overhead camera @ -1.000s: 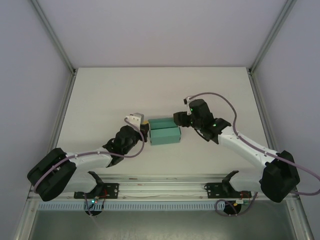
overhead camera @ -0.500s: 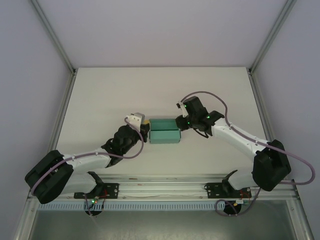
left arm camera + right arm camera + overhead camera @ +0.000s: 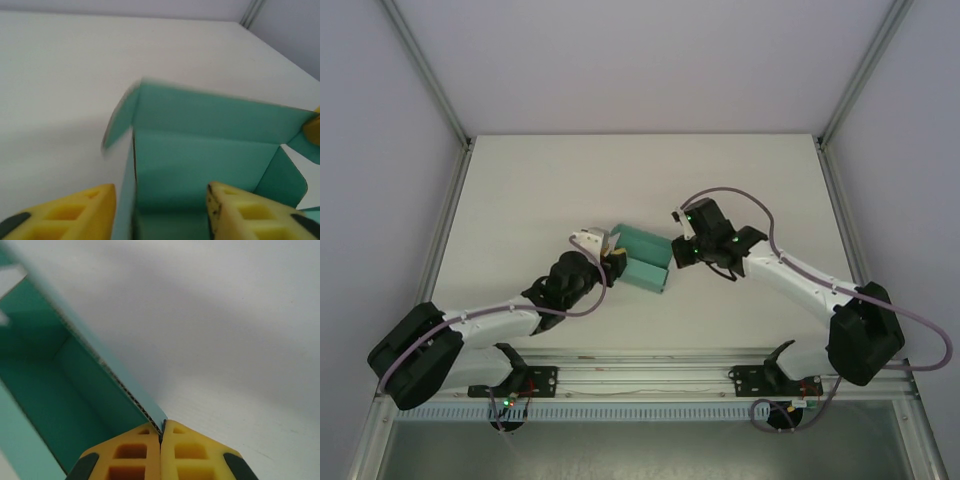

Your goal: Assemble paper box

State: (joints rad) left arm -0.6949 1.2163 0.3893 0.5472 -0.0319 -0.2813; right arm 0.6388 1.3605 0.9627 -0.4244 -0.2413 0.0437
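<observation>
The paper box (image 3: 645,264) is a teal-green, partly folded open box lying askew in the middle of the table, between the two grippers. My left gripper (image 3: 614,256) is at its left end. In the left wrist view its yellow fingers (image 3: 75,212) stand wide apart. One box (image 3: 200,150) wall runs up between them, close to the left finger. My right gripper (image 3: 676,256) is at the box's right end. In the right wrist view it (image 3: 161,426) is shut, pinching the thin edge of a box (image 3: 45,390) wall. The box's inside lies to its left.
The white table (image 3: 540,190) spreads bare around the box. Aluminium frame posts (image 3: 430,75) rise at both back corners, with grey walls behind. A metal rail (image 3: 640,378) runs along the near edge by the arm bases.
The box has turned from square-on to askew, its right end swung toward the near edge. The right gripper has shifted slightly left and nearer with it. The left arm has barely moved.
</observation>
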